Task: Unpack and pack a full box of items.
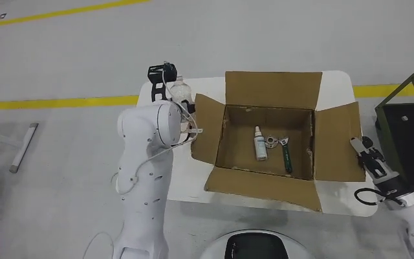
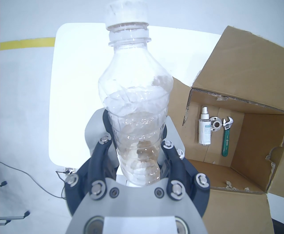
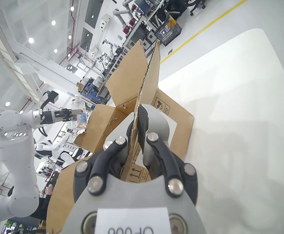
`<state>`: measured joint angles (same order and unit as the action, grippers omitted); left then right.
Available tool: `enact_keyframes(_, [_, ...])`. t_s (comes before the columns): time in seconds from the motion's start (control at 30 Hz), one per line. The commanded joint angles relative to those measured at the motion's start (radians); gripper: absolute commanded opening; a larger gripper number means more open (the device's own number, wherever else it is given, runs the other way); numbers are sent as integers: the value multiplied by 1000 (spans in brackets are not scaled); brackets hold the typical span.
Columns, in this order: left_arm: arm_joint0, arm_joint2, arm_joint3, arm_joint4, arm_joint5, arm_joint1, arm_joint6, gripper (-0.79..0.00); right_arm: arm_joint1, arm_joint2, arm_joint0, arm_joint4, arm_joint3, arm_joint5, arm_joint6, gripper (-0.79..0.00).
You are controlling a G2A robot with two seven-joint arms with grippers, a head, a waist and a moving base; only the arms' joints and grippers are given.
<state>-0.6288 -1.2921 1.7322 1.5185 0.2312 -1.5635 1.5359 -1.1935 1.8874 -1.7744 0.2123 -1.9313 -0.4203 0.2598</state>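
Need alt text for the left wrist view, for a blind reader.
The left gripper holds a clear bottle over the white table. Beside it, an open cardboard box holds a spray bottle, a metal flange and a green wrench.

Brown cardboard box [image 1: 272,89]; clear plastic bottle [image 2: 135,106] w/ white cap [image 2: 126,13]; white spray bottle [image 2: 204,131]; green-handled wrench [image 2: 226,141]; white tabletop [image 1: 336,81]; yellow floor line [image 1: 65,101].

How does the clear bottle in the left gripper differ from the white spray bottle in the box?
The clear bottle is see-through with a wide cap; the spray bottle is opaque white with a narrow nozzle. The clear bottle is held by the left gripper outside the box; the spray bottle lies on its floor.
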Motion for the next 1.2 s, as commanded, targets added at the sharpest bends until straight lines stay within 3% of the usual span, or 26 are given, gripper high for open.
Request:
enact_keyframes(0.0, [-7,-3,27,6,-8,2,0,-785,0,-1,0,1,-2,0,0,-539])
enact_keyframes(0.1, [-15,-13,50,11,-22,5,0,-785,-1,-2,1,5,-1,2,-7,-582])
enact_keyframes(0.2, [-24,-27,48,46,-46,10,0,-785,-1,-4,3,9,0,2,-13,-785])
enact_keyframes(0.47, [-81,-66,26,155,-70,19,0,-785,1,14,4,15,7,-7,-10,-785])
enact_keyframes(0.67, [-97,-94,-66,240,-118,24,0,-785,2,29,11,3,6,-9,3,-785])
enact_keyframes(1.17, [-204,-19,-271,276,-192,6,0,-785,11,46,48,3,35,-36,56,-785])
